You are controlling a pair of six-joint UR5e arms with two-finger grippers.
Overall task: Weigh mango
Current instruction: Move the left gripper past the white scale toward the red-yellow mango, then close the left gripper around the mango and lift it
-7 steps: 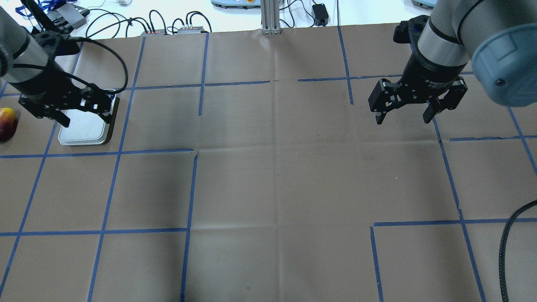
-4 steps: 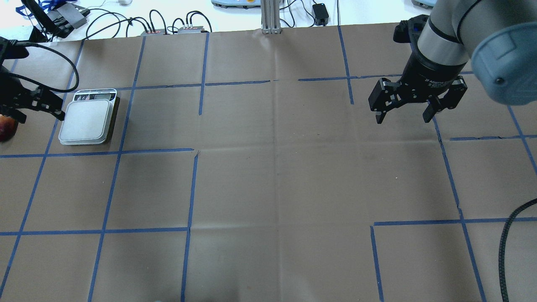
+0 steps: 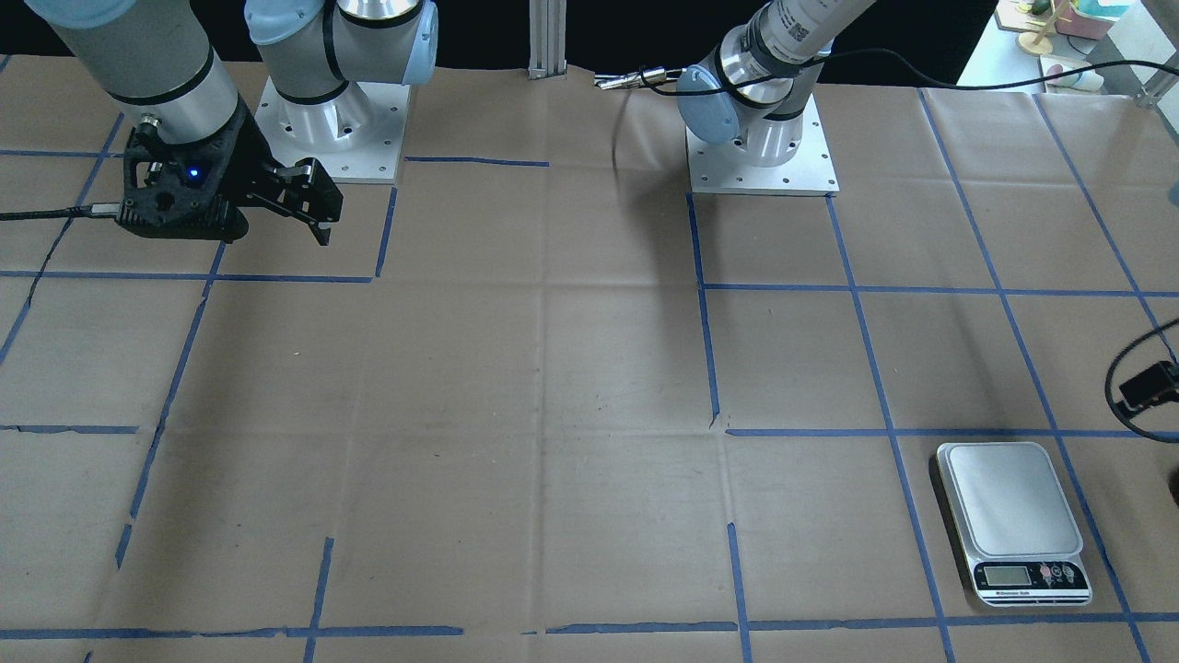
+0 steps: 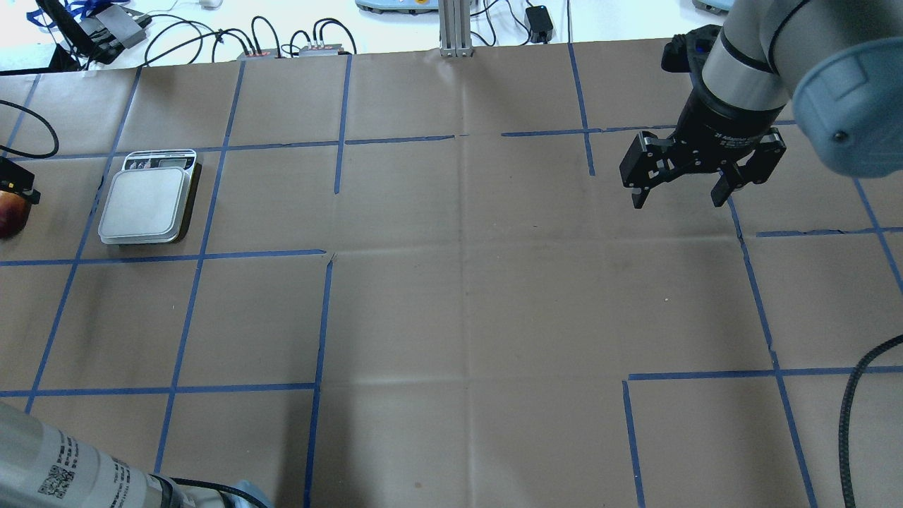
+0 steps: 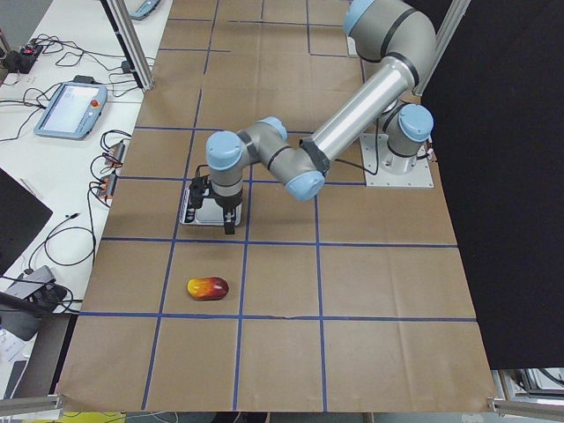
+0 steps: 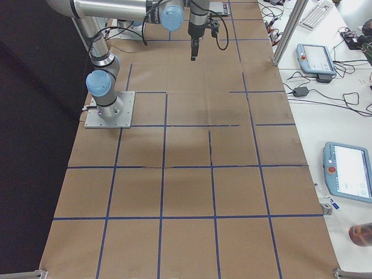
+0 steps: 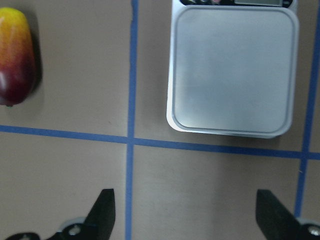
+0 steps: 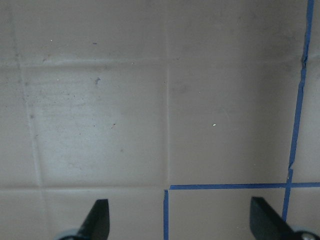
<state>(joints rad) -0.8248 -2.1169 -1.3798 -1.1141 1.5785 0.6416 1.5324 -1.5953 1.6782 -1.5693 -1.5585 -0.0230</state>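
Note:
The mango (image 7: 15, 55), dark red fading to yellow, lies on the brown paper left of the scale (image 7: 232, 70) in the left wrist view. It also shows at the overhead view's left edge (image 4: 10, 214) and in the exterior left view (image 5: 208, 287). The silver scale (image 4: 144, 204) has an empty platform. My left gripper (image 7: 185, 215) is open and empty. It hovers above a tape cross between mango and scale (image 5: 214, 210). My right gripper (image 4: 677, 194) is open and empty above bare paper at the far right (image 8: 182, 220).
Blue tape lines grid the brown paper. Cables and small boxes (image 4: 282, 49) and an aluminium post (image 4: 455, 28) line the far edge. A black cable (image 4: 857, 402) loops at the right. The arm bases (image 3: 760, 138) (image 3: 327, 120) sit on the robot's side.
My left gripper has moved left off the scale and almost out of the overhead view, toward the mango. The scale platform is now uncovered. The right arm has not moved.

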